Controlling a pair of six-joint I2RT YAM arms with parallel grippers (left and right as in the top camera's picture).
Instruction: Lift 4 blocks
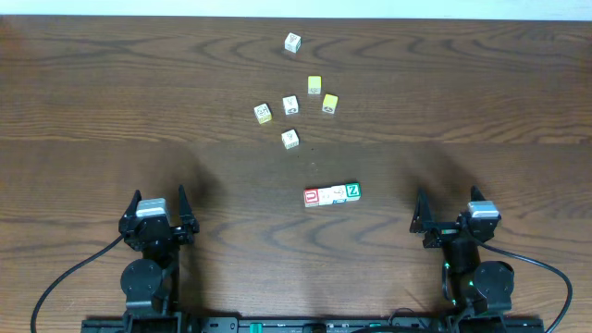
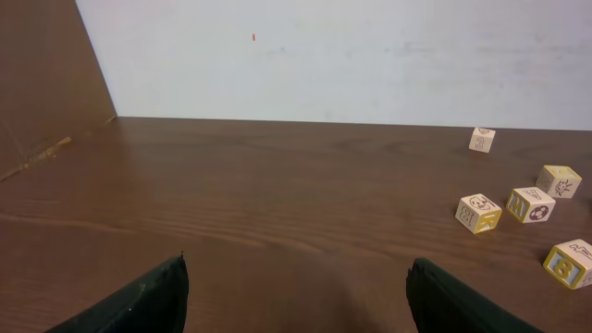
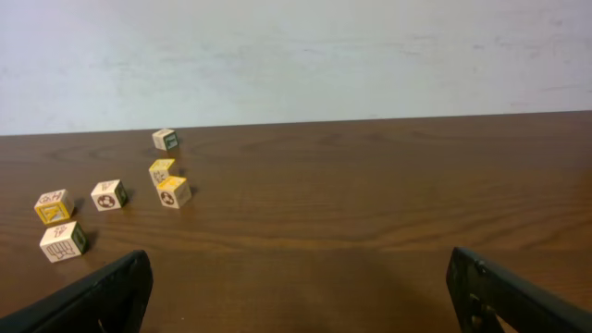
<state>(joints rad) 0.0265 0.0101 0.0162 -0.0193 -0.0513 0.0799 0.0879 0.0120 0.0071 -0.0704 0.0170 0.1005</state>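
The blocks lie in a short touching row on the table in the overhead view: a red-faced block [image 1: 312,196], two white-faced blocks [image 1: 326,194] [image 1: 339,192] and a green-faced Z block [image 1: 352,191]. This row shows in neither wrist view. My left gripper [image 1: 159,197] [image 2: 296,282] stands open at the near left, well apart from the row, nothing between its fingers. On the near right my right gripper [image 1: 447,198] [image 3: 301,273] is open too, empty, to the right of the green block.
Several loose cubes, some yellow-faced, are scattered farther back: one white cube [image 1: 292,42] far back, a yellow cube [image 1: 314,84], others around [image 1: 290,104]. They show at the right of the left wrist view [image 2: 531,204] and at the left of the right wrist view [image 3: 109,194].
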